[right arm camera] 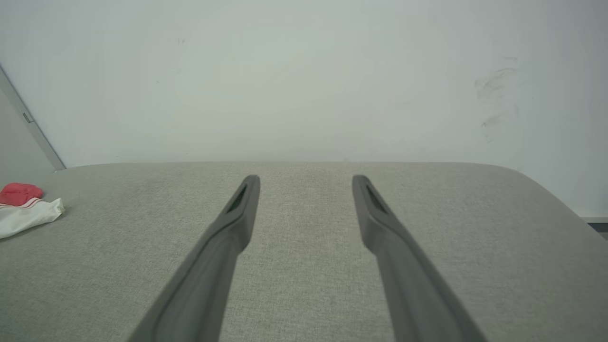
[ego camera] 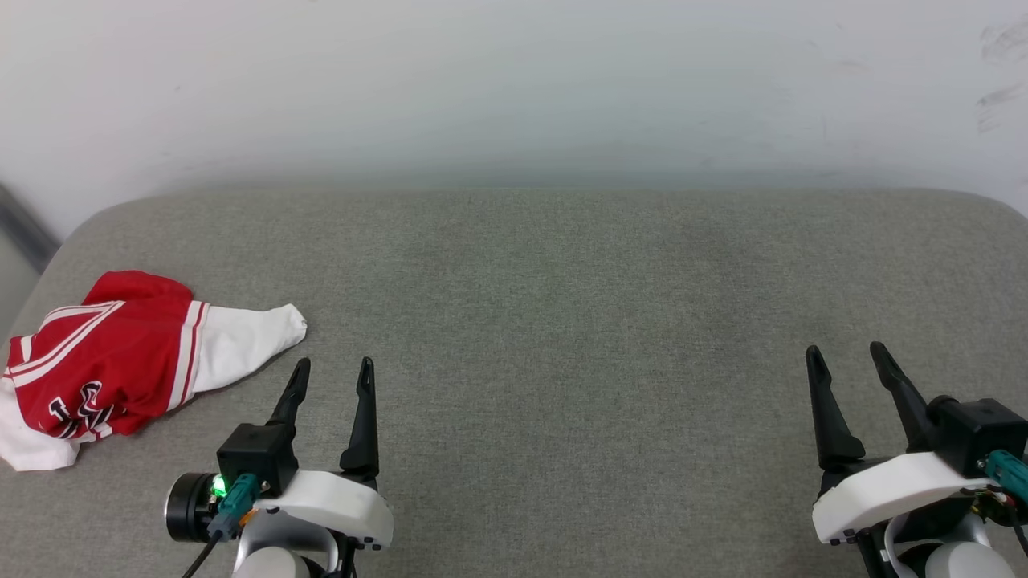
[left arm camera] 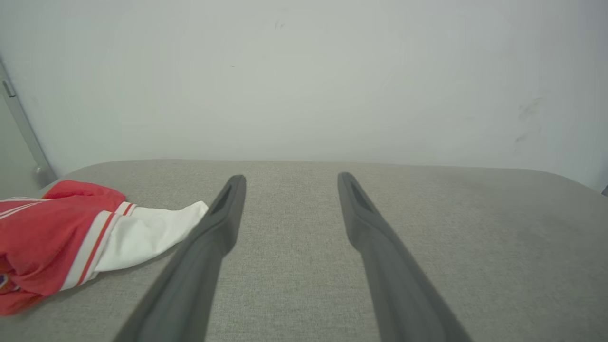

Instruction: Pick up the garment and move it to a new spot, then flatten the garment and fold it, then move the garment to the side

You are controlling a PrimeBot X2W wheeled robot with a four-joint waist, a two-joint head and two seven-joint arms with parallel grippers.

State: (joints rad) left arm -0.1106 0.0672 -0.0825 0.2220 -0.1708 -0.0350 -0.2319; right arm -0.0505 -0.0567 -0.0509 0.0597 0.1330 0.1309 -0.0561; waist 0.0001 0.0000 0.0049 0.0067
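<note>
- garment (ego camera: 112,361) lies crumpled at the left edge of the desk (ego camera: 562,321), near side, not flattened and not folded
- red body is bunched up with the lettering partly showing; one white sleeve (ego camera: 241,341) sticks out to the right
- long axis runs roughly left-right in the head view, slightly tilted, sleeve end a bit farther back
- left end effector (ego camera: 333,369): jaws wide apart, nothing held, well above the desk, pointing forward
- right end effector (ego camera: 845,353): jaws also wide apart, empty, at the far right and well apart from the garment
- key relation: garment sits left of the left end effector and slightly forward; sleeve tip is near its left fingertip (ego camera: 301,368), not touching
- left wrist view agrees: garment (left arm camera: 71,237) is off to the left of the left end effector (left arm camera: 290,180), with the sleeve just beside the left finger
- right wrist view: garment (right arm camera: 28,211) is small at the far left edge, well off from the right end effector (right arm camera: 304,179)
- judgement: left arm is clearly nearer, so the pick should be its job; it needs to swing left onto the sleeve or the red bunch
- task is at the start, with the pick-up not yet done
- risk: grabbing only the sleeve would drag the pile rather than lift it
</note>
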